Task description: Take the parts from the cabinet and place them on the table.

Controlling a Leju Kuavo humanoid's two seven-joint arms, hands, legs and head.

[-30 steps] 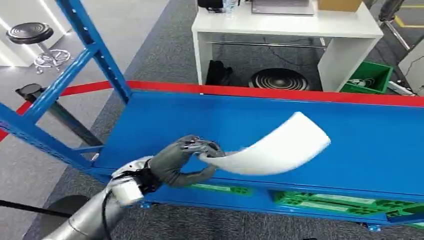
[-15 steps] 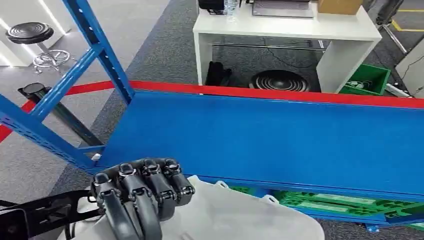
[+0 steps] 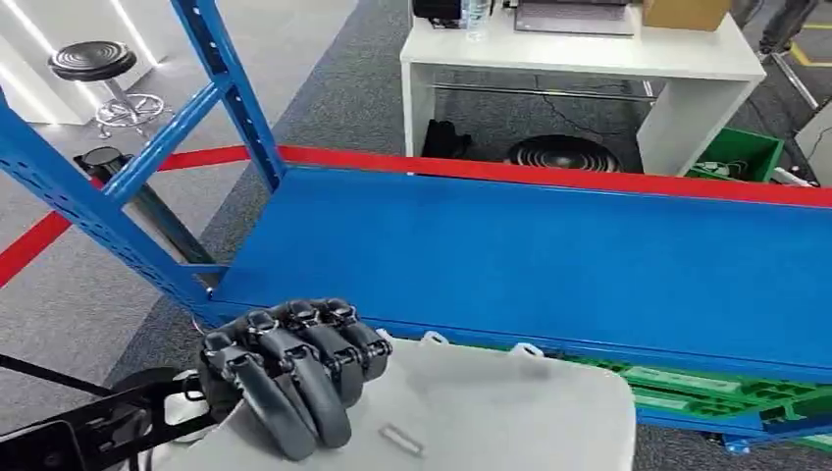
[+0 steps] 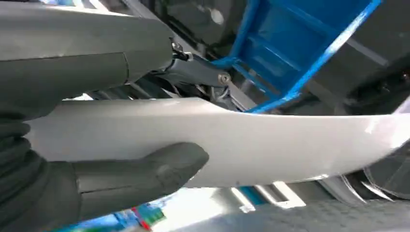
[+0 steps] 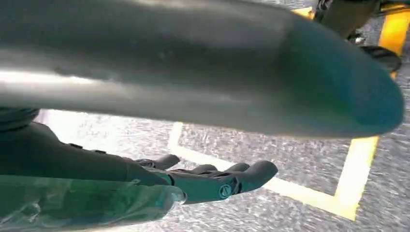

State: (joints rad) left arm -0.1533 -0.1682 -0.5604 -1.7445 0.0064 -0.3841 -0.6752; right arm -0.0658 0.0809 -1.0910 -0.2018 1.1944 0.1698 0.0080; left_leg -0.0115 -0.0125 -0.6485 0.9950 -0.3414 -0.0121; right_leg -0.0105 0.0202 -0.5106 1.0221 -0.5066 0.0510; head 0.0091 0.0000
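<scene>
My left hand [image 3: 289, 378] grips a pale grey, curved plastic part [image 3: 491, 412] low in the head view, close to the camera and in front of the blue cabinet shelf [image 3: 549, 255]. Its dark fingers wrap over the part's near edge. In the left wrist view the thick thumb [image 4: 145, 169] presses under the long curved part [image 4: 270, 145]. The shelf surface behind is bare. In the right wrist view my right hand [image 5: 212, 179] hangs over grey floor with its fingers stretched out and nothing in them.
Blue cabinet uprights [image 3: 231, 93] rise at the left. Green crates [image 3: 706, 388] sit on the level below the shelf. Beyond stand a white table [image 3: 589, 49] with a cardboard box [image 3: 687, 12], a green bin [image 3: 736, 152] and a stool [image 3: 93, 64].
My left hand has drawn the part off the shelf, down and toward the camera. The part has turned from edge-on to broad side up. The view has shifted slightly.
</scene>
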